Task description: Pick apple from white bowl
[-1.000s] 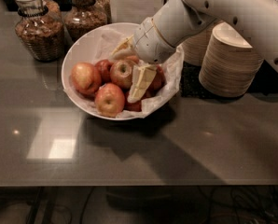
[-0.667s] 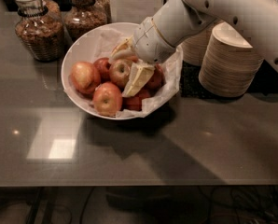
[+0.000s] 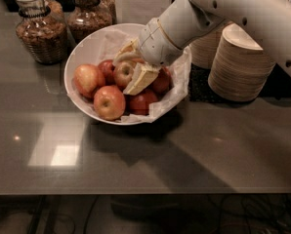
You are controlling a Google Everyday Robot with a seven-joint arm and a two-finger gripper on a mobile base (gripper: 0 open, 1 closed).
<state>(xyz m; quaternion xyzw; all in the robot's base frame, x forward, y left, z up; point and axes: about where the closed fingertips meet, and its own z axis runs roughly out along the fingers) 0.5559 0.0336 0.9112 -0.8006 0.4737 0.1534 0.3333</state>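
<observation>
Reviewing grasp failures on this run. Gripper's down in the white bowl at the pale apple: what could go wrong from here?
1. The gripper is at the apple, which is packed against neighbouring apples. A lift may drag or roll them.
2. The paper liner drapes over the white bowl rim right under the wrist. It could snag and come up.
3. The arm passes close to the stacked beige bowls. Retracting may knock them.

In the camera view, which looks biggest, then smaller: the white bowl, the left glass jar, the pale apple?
1. white bowl.
2. left glass jar, though it stands farther back, so it may really be bigger.
3. pale apple, with the gripper at it inside the bowl.
</observation>
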